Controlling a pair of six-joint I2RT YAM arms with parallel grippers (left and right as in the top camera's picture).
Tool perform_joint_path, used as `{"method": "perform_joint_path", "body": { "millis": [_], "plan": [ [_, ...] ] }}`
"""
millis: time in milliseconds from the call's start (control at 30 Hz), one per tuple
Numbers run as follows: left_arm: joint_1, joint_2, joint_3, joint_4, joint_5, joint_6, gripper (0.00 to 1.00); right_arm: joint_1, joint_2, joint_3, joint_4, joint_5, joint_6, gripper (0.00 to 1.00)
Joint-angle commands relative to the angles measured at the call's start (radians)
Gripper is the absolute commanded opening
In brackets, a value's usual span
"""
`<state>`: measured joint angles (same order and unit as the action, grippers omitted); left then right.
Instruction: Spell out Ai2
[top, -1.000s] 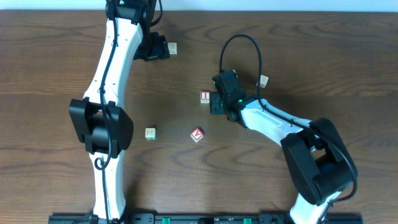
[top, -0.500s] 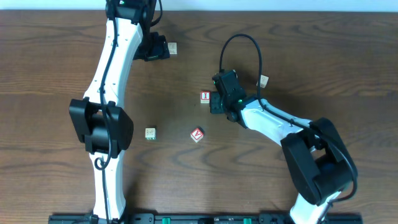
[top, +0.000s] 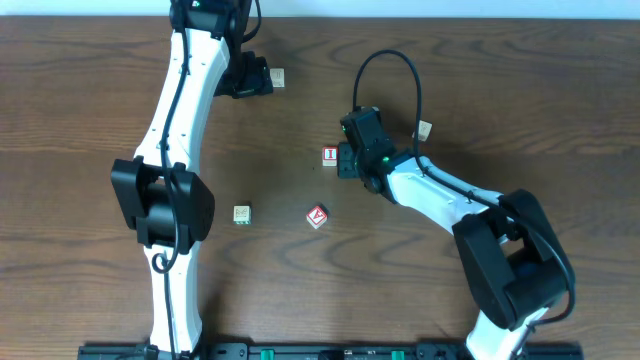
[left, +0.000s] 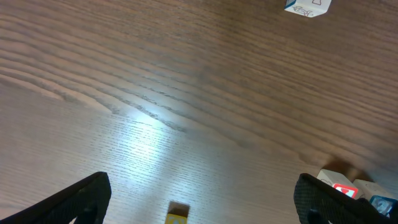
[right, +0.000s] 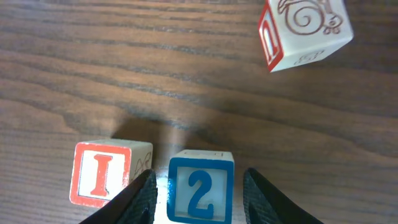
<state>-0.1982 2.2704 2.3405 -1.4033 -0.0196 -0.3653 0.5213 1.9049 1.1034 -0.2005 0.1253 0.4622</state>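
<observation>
The right gripper (right: 200, 194) straddles the blue "2" wooden cube (right: 200, 179) just beside the red "I" wooden cube (right: 102, 173); the left gripper (left: 205, 200) gapes wide

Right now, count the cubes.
6: far cube by left gripper; pale cube beside right arm; I cube mid-table; A cube nearer; cream cube left of that; 2 cube at right gripper.

Table (left: 186, 93): dark wood, strong grain, smooth satin finish, pale glare patch at lower centre of left wrist view. 2 cube (right: 200, 190), I cube (right: 102, 173): pale wood, coloured faces slightly glossy. Left arm shell (top: 180, 90): white glossy plastic.
</observation>
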Motion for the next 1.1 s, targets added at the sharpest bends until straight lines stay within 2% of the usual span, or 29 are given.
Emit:
{"method": "perform_joint_path", "body": {
  "millis": [0, 467, 500, 533, 633, 1067],
  "plan": [
    [0.002, -0.02, 0.018, -0.004, -0.013, 0.007, 0.95, 0.007, 0.012, 0.036, 0.002, 0.035, -0.016, 0.45],
    [0.002, -0.02, 0.018, -0.006, -0.013, 0.007, 0.95, -0.006, 0.012, 0.166, -0.025, 0.088, -0.071, 0.46],
    [0.002, -0.02, 0.018, -0.006, -0.013, 0.007, 0.95, -0.01, 0.012, 0.178, -0.032, 0.088, -0.071, 0.43],
    [0.002, -0.02, 0.018, -0.007, -0.013, 0.007, 0.95, -0.014, 0.012, 0.187, -0.041, 0.088, -0.071, 0.35],
    [0.002, -0.02, 0.018, -0.006, -0.013, 0.007, 0.95, -0.026, 0.012, 0.204, -0.077, 0.088, -0.071, 0.01],
    [0.002, -0.02, 0.018, -0.002, -0.014, 0.007, 0.95, -0.03, 0.012, 0.207, -0.261, 0.088, -0.069, 0.01]
  ]
}}
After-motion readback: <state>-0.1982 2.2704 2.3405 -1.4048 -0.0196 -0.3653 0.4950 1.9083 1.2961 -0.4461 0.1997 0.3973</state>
